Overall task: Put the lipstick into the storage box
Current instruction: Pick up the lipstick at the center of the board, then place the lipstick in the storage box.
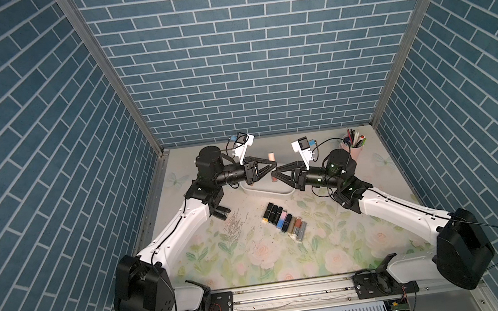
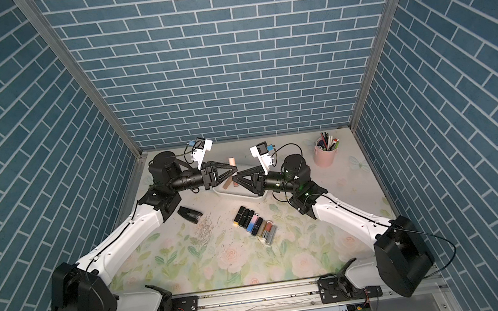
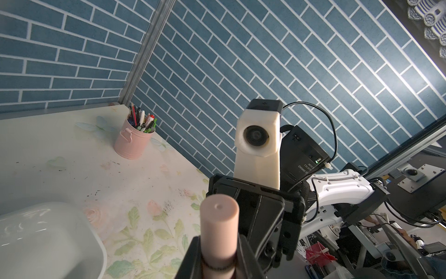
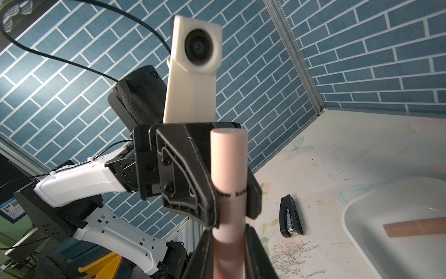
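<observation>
Blue brick-patterned walls enclose a tabletop covered with a pale floral cloth (image 1: 285, 255). Toward the back of it sits the storage box (image 1: 265, 194), a white shallow rectangular plastic tub with rounded corners. Above this box, the lipstick (image 1: 271, 156), a pale pink cylindrical tube with a darker pink lower section, stands upright in the air, gripped from both sides. The left gripper (image 1: 272, 168) reaches in from the box's left with its black claw clamped on the tube; the left wrist view shows the fingers (image 3: 193, 253) pressed against it. The right gripper (image 1: 277, 173) reaches in from the box's right, its claw also closed on the same tube, just below the other. Inside the box lies a tan tube (image 2: 228, 183). On the side of the box nearer the robot's base, a row of lipsticks (image 1: 285, 221) in black, blue-pink, brown and silver lies side by side. Left of the box rests a black stapler (image 2: 189, 214), with loose staples (image 1: 233, 226) scattered near it. Right of the box, by the back wall, stands a pink pen cup (image 1: 353, 150) full of pens.
</observation>
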Action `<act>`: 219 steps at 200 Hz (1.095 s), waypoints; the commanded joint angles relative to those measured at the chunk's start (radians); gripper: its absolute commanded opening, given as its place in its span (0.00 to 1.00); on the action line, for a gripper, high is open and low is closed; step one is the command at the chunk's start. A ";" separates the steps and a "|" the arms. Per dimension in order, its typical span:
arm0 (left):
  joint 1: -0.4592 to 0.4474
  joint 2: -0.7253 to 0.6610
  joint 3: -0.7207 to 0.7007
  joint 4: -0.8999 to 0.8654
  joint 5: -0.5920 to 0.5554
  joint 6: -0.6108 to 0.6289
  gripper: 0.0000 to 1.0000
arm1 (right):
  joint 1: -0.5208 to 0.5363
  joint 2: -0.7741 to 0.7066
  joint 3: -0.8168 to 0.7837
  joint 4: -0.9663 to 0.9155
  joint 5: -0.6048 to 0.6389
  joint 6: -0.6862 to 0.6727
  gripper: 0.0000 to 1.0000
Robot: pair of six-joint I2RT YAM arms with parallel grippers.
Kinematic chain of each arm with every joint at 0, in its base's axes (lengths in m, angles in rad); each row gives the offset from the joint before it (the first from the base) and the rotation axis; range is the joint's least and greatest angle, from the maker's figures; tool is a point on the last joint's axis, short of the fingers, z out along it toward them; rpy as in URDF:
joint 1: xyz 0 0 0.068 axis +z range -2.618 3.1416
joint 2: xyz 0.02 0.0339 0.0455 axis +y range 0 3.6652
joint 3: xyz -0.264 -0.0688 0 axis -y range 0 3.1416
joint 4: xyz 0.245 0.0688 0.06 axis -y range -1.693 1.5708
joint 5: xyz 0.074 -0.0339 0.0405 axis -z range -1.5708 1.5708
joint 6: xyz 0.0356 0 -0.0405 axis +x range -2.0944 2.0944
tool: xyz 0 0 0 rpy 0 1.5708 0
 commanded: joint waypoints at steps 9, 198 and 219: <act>-0.004 0.013 0.026 -0.023 0.023 0.036 0.03 | 0.005 -0.012 -0.001 0.044 0.000 0.006 0.29; -0.025 0.392 0.471 -0.752 -0.661 0.436 0.00 | -0.096 -0.112 0.004 -0.810 0.490 -0.120 0.74; -0.052 0.481 0.549 -0.786 -0.767 0.464 0.00 | -0.093 -0.079 0.001 -0.890 0.538 -0.086 0.79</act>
